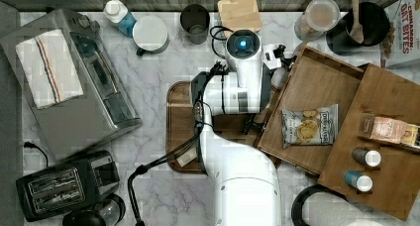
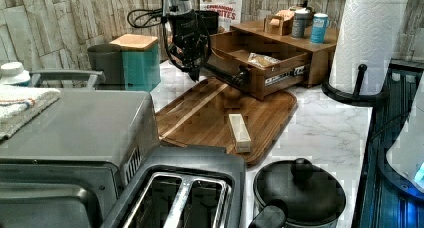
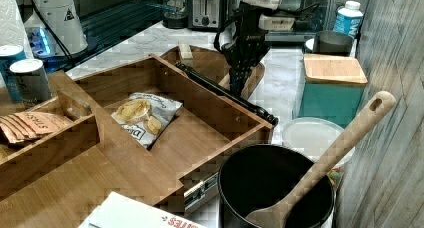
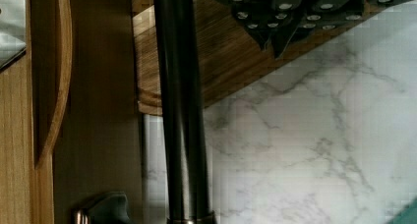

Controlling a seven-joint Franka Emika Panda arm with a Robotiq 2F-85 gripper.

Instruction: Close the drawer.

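Pincer (image 2: pixel 194 74), fingers nearly together and holding nothing, is hanging just in front of drawer (image 2: pixel 260 68) handle (image 2: pixel 231 77). Risk: off-ctr push is skewing, jamming drawer.

The drawer (image 1: pixel 312 87) was smooth medium-brown wood with a matt finish, its handle (image 4: pixel 181 106) a dark, faintly glossy metal bar. The bench (image 1: pixel 163 72) looked like polished white marble with grey veins. The tray (image 1: pixel 179 132) was darker wood with visible grain. The chip bag (image 1: pixel 309 126) was shiny, crinkled foil, and the claw (image 2: pixel 194 74) matt black.
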